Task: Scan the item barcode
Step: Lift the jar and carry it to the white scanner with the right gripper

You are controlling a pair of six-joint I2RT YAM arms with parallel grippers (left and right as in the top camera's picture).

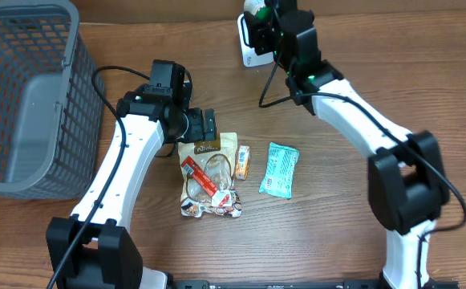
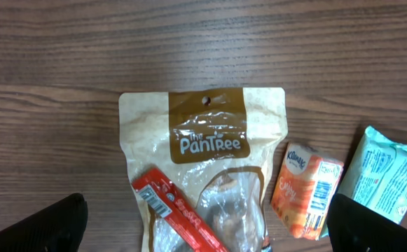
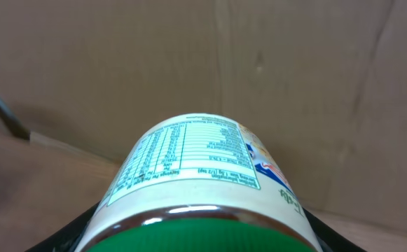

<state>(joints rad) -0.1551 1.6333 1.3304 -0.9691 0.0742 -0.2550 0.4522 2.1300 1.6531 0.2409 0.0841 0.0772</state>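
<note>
Green-lidded jar point(image 3: 203, 182) fills the right wrist view, its nutrition label facing up, dark fingers hugging it on both sides. So the right end effector point(image 1: 263, 24) is pinching the jar, up at the far edge of the worktop point(image 1: 337, 225), over a white pad point(image 1: 249, 50). Across the way, the left end effector point(image 1: 207, 127) hovers with fingers spread wide and nothing between them, right above a tan PanTree pouch point(image 2: 203, 161). A red stick point(image 2: 178, 213) lies on that pouch. An orange pack point(image 2: 307, 190) sits just beside it, then a teal packet point(image 2: 392, 175). A grey basket point(image 1: 24, 104) waits off at the left.
</note>
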